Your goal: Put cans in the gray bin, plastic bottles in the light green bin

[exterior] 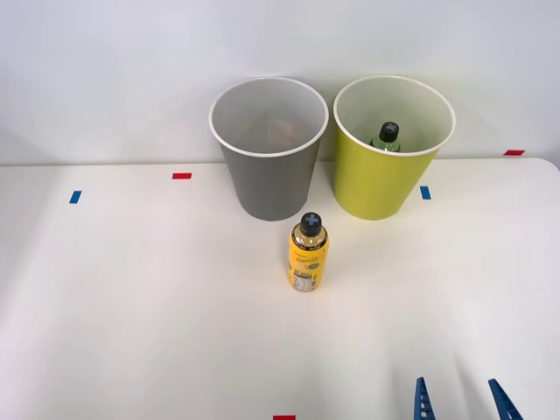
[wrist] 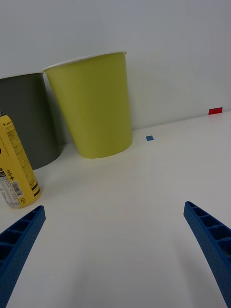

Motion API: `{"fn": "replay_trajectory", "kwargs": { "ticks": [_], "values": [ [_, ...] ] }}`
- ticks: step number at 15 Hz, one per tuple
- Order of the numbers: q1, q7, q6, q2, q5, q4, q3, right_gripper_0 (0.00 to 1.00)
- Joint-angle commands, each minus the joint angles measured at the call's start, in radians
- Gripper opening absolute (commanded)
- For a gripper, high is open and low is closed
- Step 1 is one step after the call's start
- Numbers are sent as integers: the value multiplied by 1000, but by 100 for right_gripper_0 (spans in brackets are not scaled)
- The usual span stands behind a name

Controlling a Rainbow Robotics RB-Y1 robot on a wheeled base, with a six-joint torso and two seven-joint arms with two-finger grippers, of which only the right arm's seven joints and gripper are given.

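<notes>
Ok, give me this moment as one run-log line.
right gripper: open, holding nothing, low near table edge | yellow bottle: upright on table, before bins | greenish bottle: inside light green bin | gray bin: upright

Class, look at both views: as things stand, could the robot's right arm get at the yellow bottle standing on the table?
Probably yes. The right gripper is open, low at the table's near edge, and bare table lies between it and the upright yellow bottle. The gray bin and light green bin stand behind the bottle, not in the way.
</notes>
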Motion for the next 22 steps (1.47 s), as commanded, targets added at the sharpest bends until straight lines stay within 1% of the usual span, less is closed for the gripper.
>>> {"fn": "replay_trajectory", "kwargs": {
  "ticks": [1, 22],
  "values": [
    [0, 0, 0, 0, 0, 0, 0, 100],
    [0, 0, 0, 0, 0, 0, 0, 100]
  ]
}}
